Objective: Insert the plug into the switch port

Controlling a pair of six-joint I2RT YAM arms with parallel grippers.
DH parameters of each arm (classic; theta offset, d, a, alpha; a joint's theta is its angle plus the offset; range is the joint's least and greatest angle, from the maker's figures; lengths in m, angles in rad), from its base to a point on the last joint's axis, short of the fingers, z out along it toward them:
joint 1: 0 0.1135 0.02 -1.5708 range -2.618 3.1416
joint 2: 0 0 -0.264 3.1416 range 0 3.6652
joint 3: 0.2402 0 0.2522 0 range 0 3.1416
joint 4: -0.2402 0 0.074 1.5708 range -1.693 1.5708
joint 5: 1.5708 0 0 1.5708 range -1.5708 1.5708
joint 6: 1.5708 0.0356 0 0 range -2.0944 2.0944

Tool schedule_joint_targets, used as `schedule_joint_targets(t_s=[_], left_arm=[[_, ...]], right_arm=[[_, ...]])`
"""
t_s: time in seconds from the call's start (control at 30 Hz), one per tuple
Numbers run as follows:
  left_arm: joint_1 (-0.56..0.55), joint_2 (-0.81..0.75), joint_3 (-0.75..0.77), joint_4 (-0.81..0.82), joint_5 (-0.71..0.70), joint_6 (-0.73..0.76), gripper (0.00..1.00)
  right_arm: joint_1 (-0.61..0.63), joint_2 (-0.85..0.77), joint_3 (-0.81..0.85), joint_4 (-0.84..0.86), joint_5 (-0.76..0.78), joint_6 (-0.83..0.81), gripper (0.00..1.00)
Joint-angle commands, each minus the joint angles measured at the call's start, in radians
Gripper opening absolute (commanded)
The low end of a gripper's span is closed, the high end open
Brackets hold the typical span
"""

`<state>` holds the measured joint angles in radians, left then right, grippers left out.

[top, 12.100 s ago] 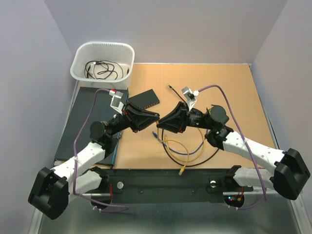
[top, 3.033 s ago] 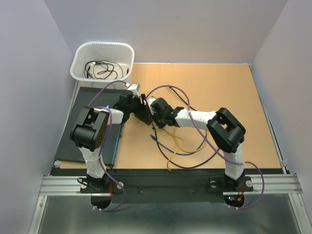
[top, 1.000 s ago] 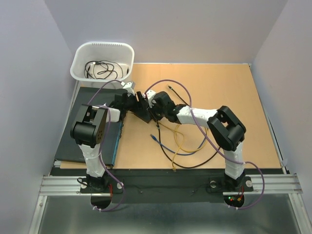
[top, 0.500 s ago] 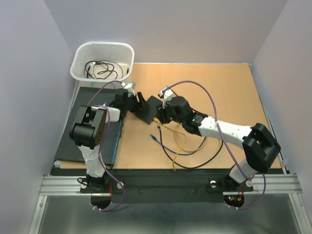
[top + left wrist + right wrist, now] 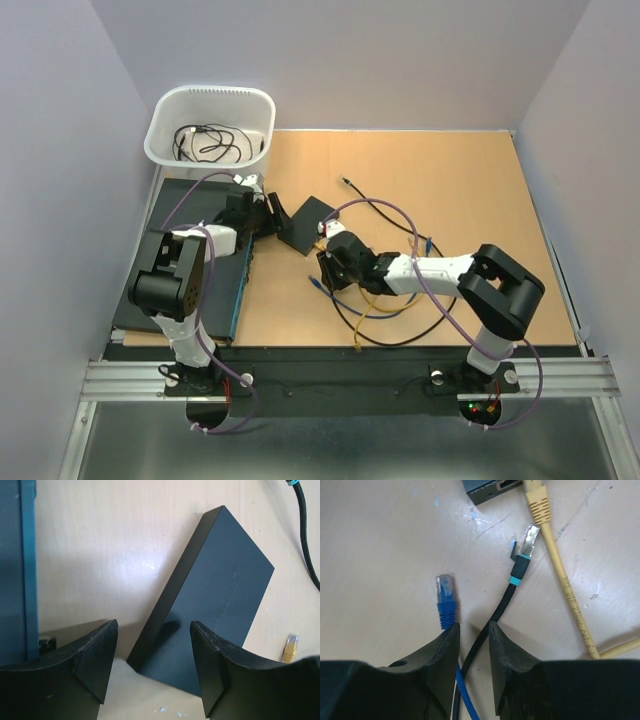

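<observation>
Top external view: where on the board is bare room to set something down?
Bare: the far right of the board, beyond the cables; also the near left strip beside the dark box. Crowded: the centre, around the switch, cables, left gripper and right gripper.

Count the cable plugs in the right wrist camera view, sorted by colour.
Blue plug: 1
Yellow plug: 1
Metal plug on the black cable: 1
Total: 3
</observation>
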<state>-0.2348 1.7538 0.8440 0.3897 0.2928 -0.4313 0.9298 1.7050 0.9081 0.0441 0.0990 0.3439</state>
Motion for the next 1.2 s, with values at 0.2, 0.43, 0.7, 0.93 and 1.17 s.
schedule_joint_targets(t_s=[0.2, 0.43, 0.7, 0.93, 1.17], left_arm=[[0.002, -0.137, -0.056, -0.014, -0.049, 0.009, 0.71], [0.002, -0.142, -0.063, -0.005, -0.046, 0.020, 0.71], [0.003, -0.154, -0.092, 0.012, -0.064, 0.042, 0.71], [0.003, -0.279, -0.155, 0.089, -0.023, 0.039, 0.71], [-0.001, -0.529, -0.304, 0.282, 0.060, -0.007, 0.71]], right_arm=[[0.006, 0.053, 0.100, -0.039, 0.186, 0.029, 0.34], [0.006, 0.133, 0.143, -0.087, 0.189, 0.043, 0.35], [0.006, 0.182, 0.147, -0.098, 0.166, 0.069, 0.21], [0.027, 0.076, -0.007, 0.191, 0.018, -0.074, 0.02], [0.026, -0.082, -0.172, 0.471, -0.117, -0.103, 0.00]])
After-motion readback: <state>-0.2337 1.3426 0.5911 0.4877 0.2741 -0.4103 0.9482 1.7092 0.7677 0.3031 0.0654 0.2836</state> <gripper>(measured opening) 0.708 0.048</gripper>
